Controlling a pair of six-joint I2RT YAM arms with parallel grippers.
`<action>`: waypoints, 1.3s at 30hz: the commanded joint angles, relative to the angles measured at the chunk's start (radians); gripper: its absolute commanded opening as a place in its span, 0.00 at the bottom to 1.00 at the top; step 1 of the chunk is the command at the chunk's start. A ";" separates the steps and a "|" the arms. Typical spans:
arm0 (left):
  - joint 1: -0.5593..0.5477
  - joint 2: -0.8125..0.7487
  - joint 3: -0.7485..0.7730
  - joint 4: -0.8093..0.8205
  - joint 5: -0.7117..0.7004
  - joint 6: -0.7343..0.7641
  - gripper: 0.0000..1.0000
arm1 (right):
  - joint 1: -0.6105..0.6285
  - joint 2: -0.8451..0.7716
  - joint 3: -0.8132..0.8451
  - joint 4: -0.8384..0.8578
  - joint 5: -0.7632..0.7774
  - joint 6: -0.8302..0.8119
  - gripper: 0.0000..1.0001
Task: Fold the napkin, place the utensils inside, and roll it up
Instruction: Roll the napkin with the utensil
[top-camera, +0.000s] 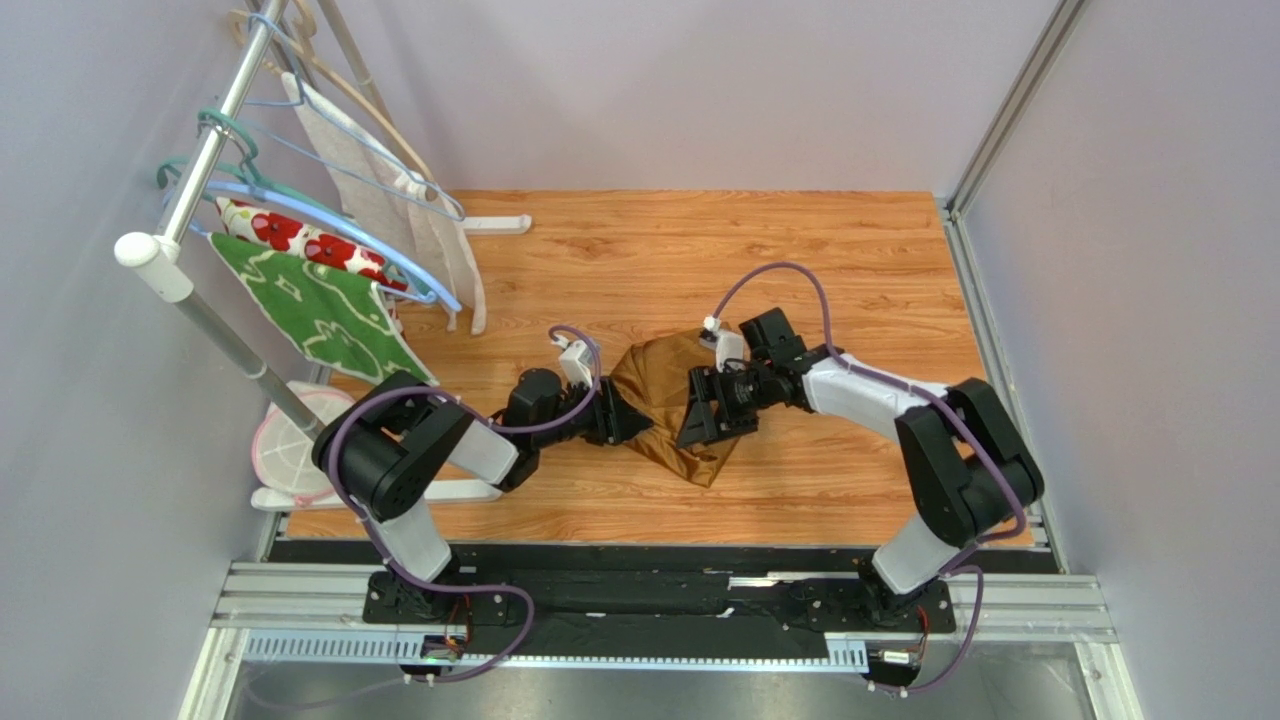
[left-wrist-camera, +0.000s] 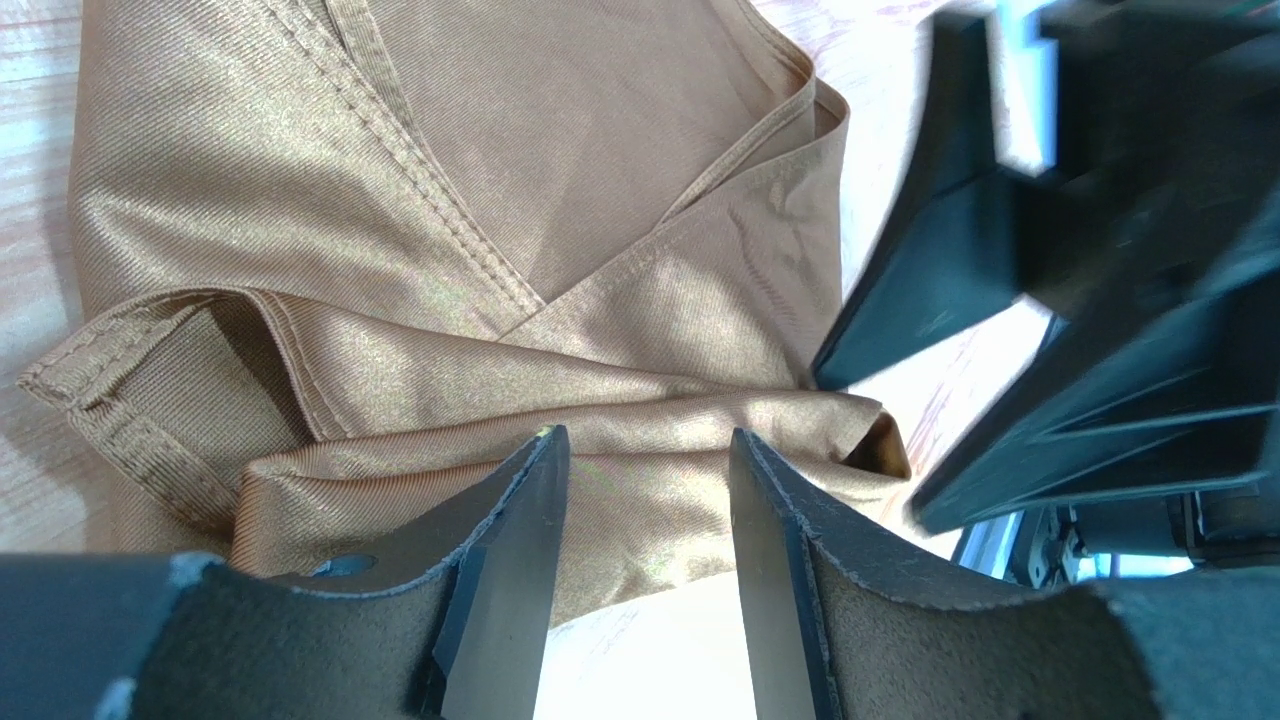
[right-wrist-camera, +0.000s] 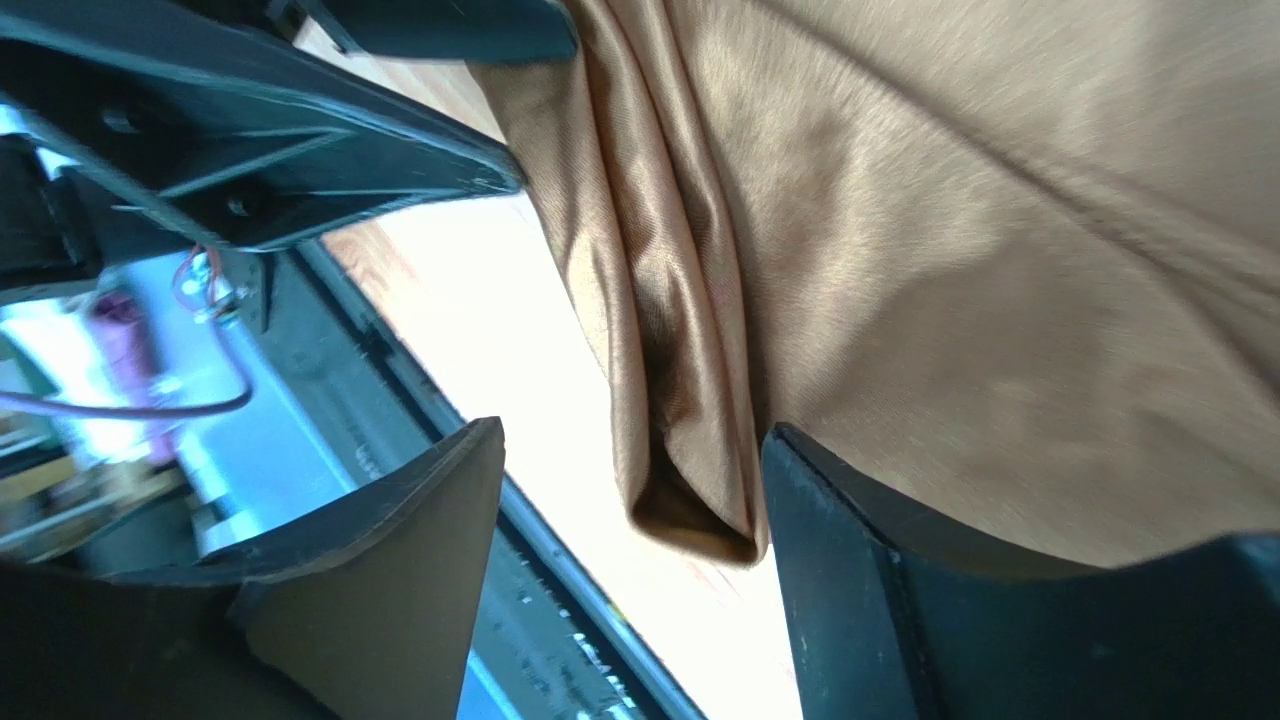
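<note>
**Top view.** The golden-brown napkin (top-camera: 661, 387) lies crumpled in a loose heap at the middle of the wooden surface (top-camera: 857, 285), between the two arms. The left pincer (top-camera: 618, 417) meets its left edge and the right pincer (top-camera: 706, 408) lies over its right side, so the two heads face each other across the cloth. At far left stands a drying rack (top-camera: 178, 195) carrying hangers, a green leaf-patterned cloth (top-camera: 319, 308) and a white cloth with red flowers (top-camera: 286, 233).

**Left wrist view.** The left pincer (left-wrist-camera: 639, 488) has its jaws parted, with a clear gap between the fingers (left-wrist-camera: 504, 585). A rounded fold of the napkin (left-wrist-camera: 451, 225) lies just past the tips, not clamped. Hemmed edges cross in overlapping layers above it. The right pincer (left-wrist-camera: 1052, 300), blurred, sits just beside the cloth's right edge.

**Right wrist view.** The right pincer (right-wrist-camera: 631, 510) has its jaws spread wide, gripping nothing. A hanging fold of the napkin (right-wrist-camera: 932, 270) drops into the gap, close against the finger (right-wrist-camera: 902, 600) at the picture's right and apart from the other. The left pincer (right-wrist-camera: 241, 135) shows at upper left
</note>
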 joint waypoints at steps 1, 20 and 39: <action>-0.004 0.039 -0.003 -0.086 0.016 0.029 0.53 | 0.024 -0.119 0.040 -0.035 0.162 -0.087 0.68; -0.003 0.050 0.029 -0.118 0.043 0.041 0.53 | 0.216 -0.076 -0.055 -0.003 0.587 -0.087 0.06; 0.016 -0.019 0.153 -0.484 0.073 0.087 0.53 | 0.294 -0.212 -0.016 0.034 0.586 -0.191 0.69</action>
